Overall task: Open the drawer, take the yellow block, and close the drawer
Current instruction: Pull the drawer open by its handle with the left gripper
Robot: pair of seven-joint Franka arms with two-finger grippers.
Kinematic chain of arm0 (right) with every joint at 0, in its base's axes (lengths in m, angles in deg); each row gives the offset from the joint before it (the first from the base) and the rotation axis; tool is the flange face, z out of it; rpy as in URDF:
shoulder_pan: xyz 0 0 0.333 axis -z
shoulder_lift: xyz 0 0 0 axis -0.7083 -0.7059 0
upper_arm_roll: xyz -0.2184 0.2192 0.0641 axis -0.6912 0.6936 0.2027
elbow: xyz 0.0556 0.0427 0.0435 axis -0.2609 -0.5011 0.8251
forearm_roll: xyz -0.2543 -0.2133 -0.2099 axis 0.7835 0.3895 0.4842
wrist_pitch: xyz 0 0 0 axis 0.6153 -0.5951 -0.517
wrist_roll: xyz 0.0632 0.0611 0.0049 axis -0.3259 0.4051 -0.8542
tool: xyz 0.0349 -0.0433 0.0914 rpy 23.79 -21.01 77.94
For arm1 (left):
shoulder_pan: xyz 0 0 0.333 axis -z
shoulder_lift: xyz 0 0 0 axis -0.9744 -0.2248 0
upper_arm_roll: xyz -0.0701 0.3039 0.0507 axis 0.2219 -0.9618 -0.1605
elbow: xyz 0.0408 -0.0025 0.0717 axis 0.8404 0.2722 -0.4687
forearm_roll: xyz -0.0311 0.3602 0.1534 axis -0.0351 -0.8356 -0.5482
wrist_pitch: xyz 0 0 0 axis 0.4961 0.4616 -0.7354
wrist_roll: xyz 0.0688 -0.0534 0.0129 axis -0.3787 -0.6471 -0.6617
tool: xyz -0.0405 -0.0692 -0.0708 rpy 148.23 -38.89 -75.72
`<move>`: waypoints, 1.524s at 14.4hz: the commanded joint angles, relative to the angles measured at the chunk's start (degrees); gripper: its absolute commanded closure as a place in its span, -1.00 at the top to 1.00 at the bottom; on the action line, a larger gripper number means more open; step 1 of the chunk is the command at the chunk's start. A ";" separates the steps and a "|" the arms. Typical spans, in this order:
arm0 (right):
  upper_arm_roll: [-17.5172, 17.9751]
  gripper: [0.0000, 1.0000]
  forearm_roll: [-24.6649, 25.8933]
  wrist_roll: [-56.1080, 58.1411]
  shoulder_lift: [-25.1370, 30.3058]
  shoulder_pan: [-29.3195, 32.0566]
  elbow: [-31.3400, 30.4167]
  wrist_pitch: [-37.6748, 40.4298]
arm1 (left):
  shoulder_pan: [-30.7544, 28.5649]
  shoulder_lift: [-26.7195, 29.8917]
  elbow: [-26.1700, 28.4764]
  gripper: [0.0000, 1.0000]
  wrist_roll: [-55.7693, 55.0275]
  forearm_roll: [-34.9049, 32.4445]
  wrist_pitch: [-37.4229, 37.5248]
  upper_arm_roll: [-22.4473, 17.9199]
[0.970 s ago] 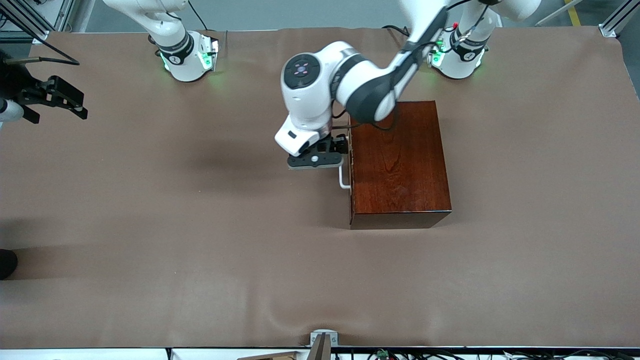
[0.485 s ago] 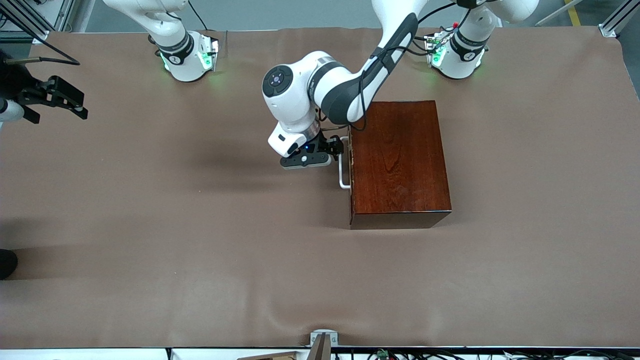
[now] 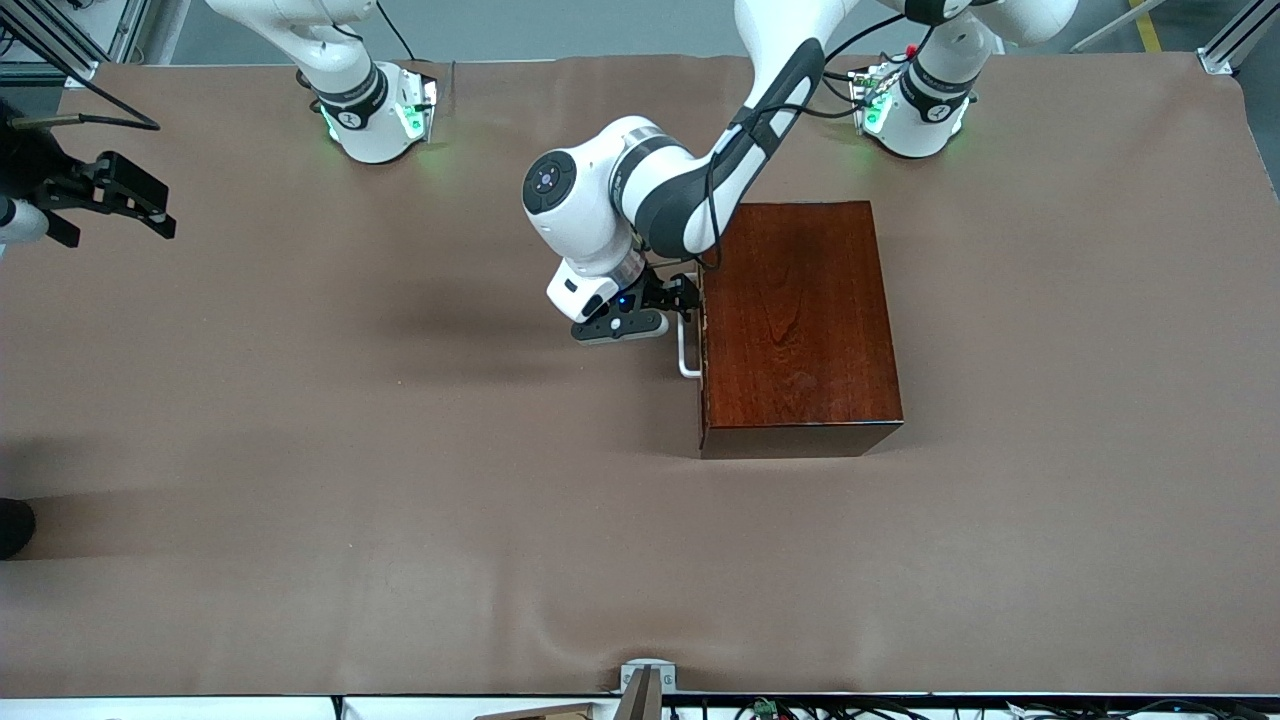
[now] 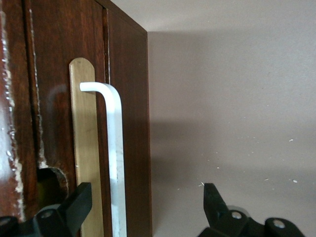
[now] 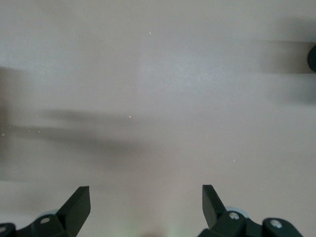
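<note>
The dark reddish-brown wooden box [image 3: 800, 320] stands toward the left arm's end of the table. Its drawer [image 4: 54, 98] is shut. The white bar handle [image 3: 684, 352] faces the right arm's end. My left gripper [image 3: 684, 298] is at the handle's end farther from the front camera. In the left wrist view it [image 4: 145, 207] is open, and the handle bar [image 4: 114, 148] runs between its fingers [image 4: 74, 207]. My right gripper [image 3: 150, 205] waits open above the table's edge at the right arm's end; in its own wrist view [image 5: 145, 202] nothing is between its fingers. The yellow block is hidden.
A brown cover [image 3: 400, 450] lies over the whole table, with soft folds near the front edge. The two arm bases [image 3: 375, 120] [image 3: 915, 110] stand along the edge farthest from the front camera. A dark round object [image 3: 12, 525] pokes in at the right arm's end.
The left arm's elbow and wrist swung toward the right arm's end, and its hand turned slightly at the handle. The drawer stays shut. The right arm has not moved.
</note>
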 commanded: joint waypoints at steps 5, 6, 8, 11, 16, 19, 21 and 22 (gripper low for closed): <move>0.24 1.00 -0.21 0.26 -0.55 0.04 1.07 0.17 | 0.43 -2.19 -0.78 1.00 -3.52 -1.03 1.03 -0.72; 0.24 1.00 -0.21 0.26 -0.55 0.04 1.07 0.17 | 0.43 -2.45 -0.78 1.00 -3.52 -1.03 0.77 -0.80; 0.24 1.00 -0.21 0.26 -0.55 0.04 1.07 0.17 | 0.43 -3.24 -1.04 1.00 -3.61 -1.12 -0.20 -0.89; 0.24 1.00 -0.21 0.26 -0.55 -0.05 1.07 0.17 | 0.25 -3.42 -1.13 1.00 -5.36 -0.94 -2.13 -0.89; 0.24 1.00 -0.21 0.26 -0.55 -0.05 1.07 0.17 | 0.08 -3.60 -1.22 1.00 -9.49 -0.59 -7.92 -0.54; 0.24 1.00 -0.21 0.26 -0.55 -0.14 1.07 0.17 | 0.16 -3.60 -1.39 1.00 -12.92 -0.33 -12.06 0.34; 0.24 1.00 -0.21 0.26 -0.55 -0.05 1.07 0.17 | 0.25 -3.69 -1.39 1.00 -14.59 1.07 -15.04 0.87; 0.24 1.00 -0.21 0.26 -0.64 -0.05 1.07 0.17 | 0.51 -3.69 -1.39 1.00 -15.47 1.78 -16.19 0.87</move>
